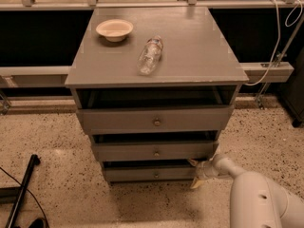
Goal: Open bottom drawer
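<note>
Grey wood is making up the whole cabinet (76, 96). The bottom drawer (137, 174), the slimmest of its three fronts, is sitting lowest, just above the speckled floor (57, 141). Its small brass knob (156, 175) is showing at its centre, and a dark gap is running along above the front.

The pincer (194, 173) is sitting at three o'clock from that knob, right at the drawer's right-hand end. Its two pale fingertips (192, 162) are standing apart, one at twelve o'clock and one at six o'clock of that end, so the front's corner is lying between them. I cannot tell whether either tip is actually pressing on the wood. The pincer is holding nothing else. The white arm (256, 198) is reaching in from five o'clock of the cabinet.

The middle drawer (123, 152) and the top drawer (118, 121) are sitting above, each with its own knob. On the surface (194, 46), a cream bowl (114, 29) is resting towards eleven o'clock, and a clear plastic bottle (150, 55) is lying on its side just beside it, at about four o'clock from the bowl.
</note>
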`<state>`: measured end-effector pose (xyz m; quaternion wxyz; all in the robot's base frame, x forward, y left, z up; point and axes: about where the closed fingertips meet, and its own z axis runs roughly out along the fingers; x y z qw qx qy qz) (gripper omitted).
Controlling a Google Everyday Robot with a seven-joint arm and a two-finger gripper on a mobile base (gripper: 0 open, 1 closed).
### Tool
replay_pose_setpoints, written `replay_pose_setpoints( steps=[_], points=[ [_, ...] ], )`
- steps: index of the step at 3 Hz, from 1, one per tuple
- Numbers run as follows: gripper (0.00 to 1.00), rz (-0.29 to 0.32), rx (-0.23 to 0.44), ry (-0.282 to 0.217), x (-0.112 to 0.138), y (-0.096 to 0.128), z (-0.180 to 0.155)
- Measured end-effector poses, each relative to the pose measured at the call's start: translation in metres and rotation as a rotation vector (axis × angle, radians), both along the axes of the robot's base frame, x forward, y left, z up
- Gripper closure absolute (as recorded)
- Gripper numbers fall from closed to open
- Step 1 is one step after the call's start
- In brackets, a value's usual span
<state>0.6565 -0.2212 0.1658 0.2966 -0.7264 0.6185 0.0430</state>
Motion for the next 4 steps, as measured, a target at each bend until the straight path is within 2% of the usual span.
replay_pose_setpoints(
  steps=[2,4],
  points=[
    [0.27,0.004,0.014,0.005,0.0081,0.0086,-0.0065],
    [0.27,0.002,0.027,0.025,0.0029,0.0069,-0.0104]
  ],
)
